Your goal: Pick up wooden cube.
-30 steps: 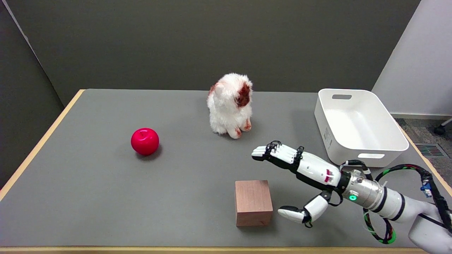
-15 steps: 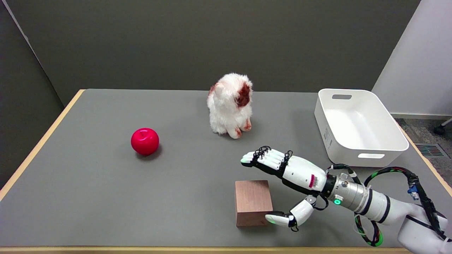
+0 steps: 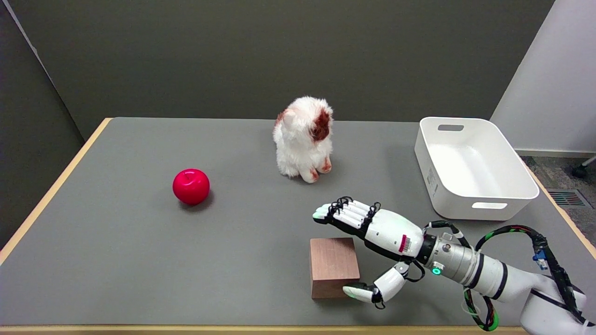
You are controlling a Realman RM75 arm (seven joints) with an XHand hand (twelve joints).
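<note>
The wooden cube (image 3: 333,265), a brown block, stands on the grey table (image 3: 139,251) near the front edge, right of centre. My right hand (image 3: 372,237) reaches in from the lower right and is spread wide around the cube's right side. Its fingers (image 3: 342,213) stretch out above and behind the cube's far edge, while the thumb (image 3: 365,292) lies low at the cube's front right corner, at or nearly touching it. The cube still rests flat on the table and nothing is gripped.
A red apple (image 3: 191,186) lies left of centre. A white-and-brown plush toy (image 3: 305,138) sits behind the cube. A white bin (image 3: 470,165), nothing in it, stands at the right. The table's wooden front edge (image 3: 186,329) runs just below the cube.
My right hand has moved left toward the cube. The fingers now reach over its far side, and the thumb has come from right of the cube to its front right corner. The cube has not moved.
</note>
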